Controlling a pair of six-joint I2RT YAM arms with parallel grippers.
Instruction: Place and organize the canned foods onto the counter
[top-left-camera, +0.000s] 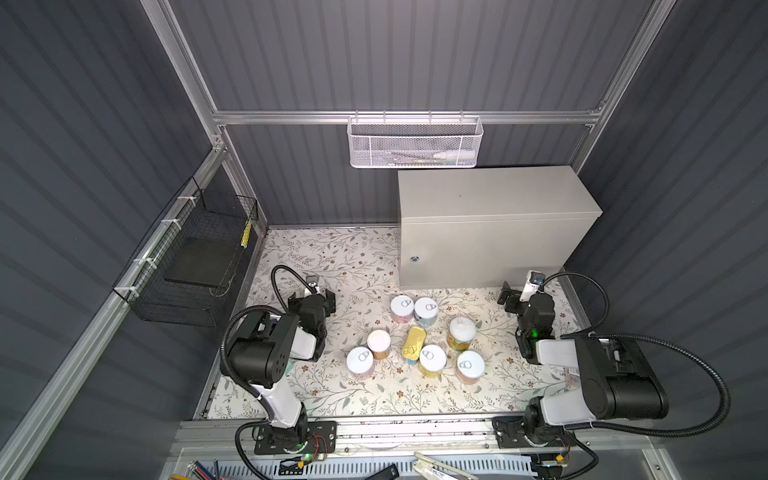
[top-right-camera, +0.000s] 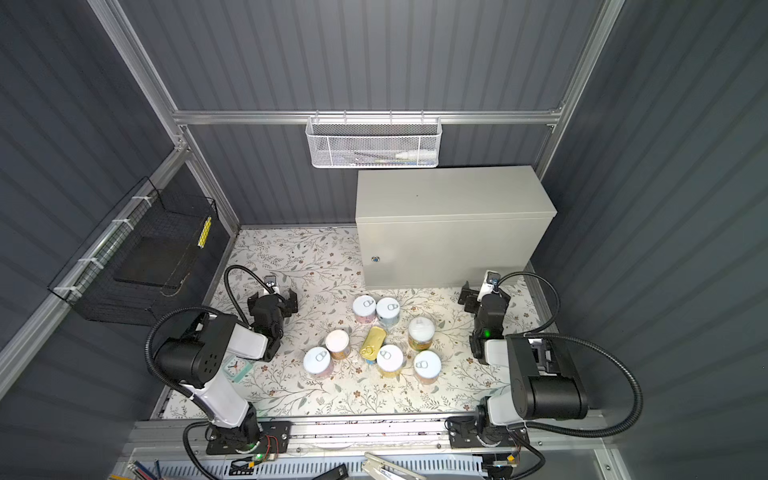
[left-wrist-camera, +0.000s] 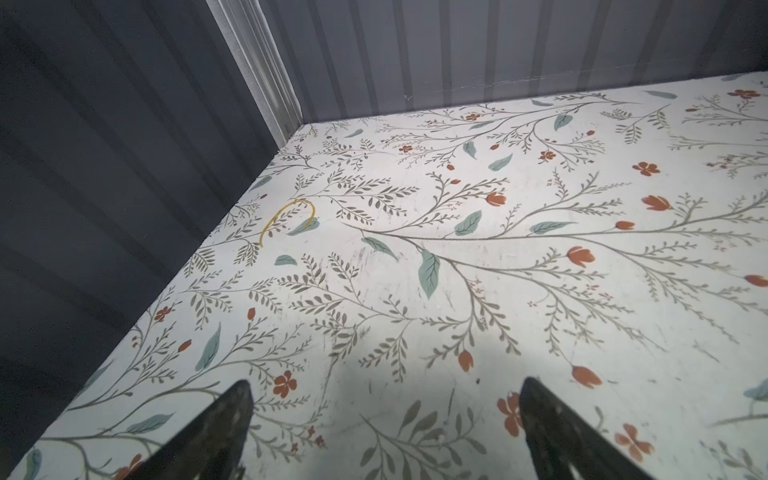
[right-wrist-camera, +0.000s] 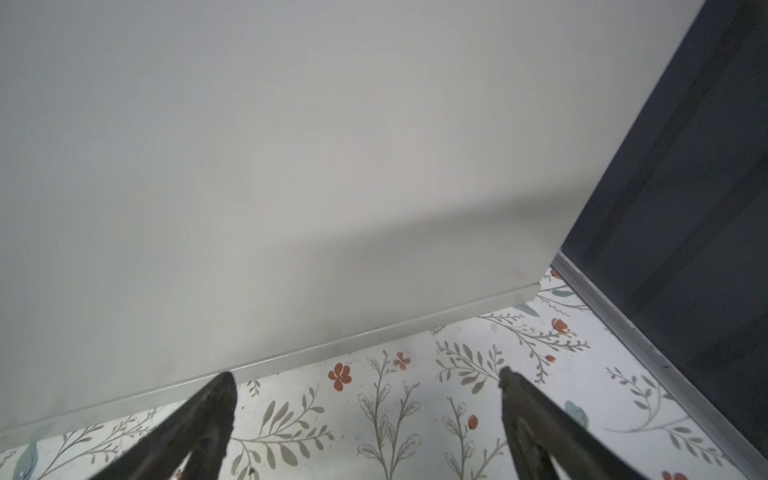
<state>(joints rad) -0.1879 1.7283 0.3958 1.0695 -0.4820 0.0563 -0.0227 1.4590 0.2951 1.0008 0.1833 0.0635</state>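
Several canned foods stand clustered mid-table in both top views: a pink tin (top-left-camera: 402, 307), a pale-blue one (top-left-camera: 426, 311), a white-lidded orange one (top-left-camera: 379, 343), a taller yellow-labelled one (top-left-camera: 462, 332) and a flat gold-topped oblong tin (top-left-camera: 414, 343) among them. The counter (top-left-camera: 490, 195), a beige metal box with bare top, sits at the back right; its front fills the right wrist view (right-wrist-camera: 291, 166). My left gripper (top-left-camera: 311, 296) (left-wrist-camera: 385, 382) hangs open left of the tins. My right gripper (top-left-camera: 521, 293) (right-wrist-camera: 365, 373) stands open near the counter's base, right of the tins. Both hold nothing.
A white mesh basket (top-left-camera: 415, 143) hangs on the back rail above the counter. A black wire basket (top-left-camera: 195, 257) is fixed to the left wall. A yellow rubber band (left-wrist-camera: 286, 220) lies on the floral table near the left wall. Tools lie along the front edge.
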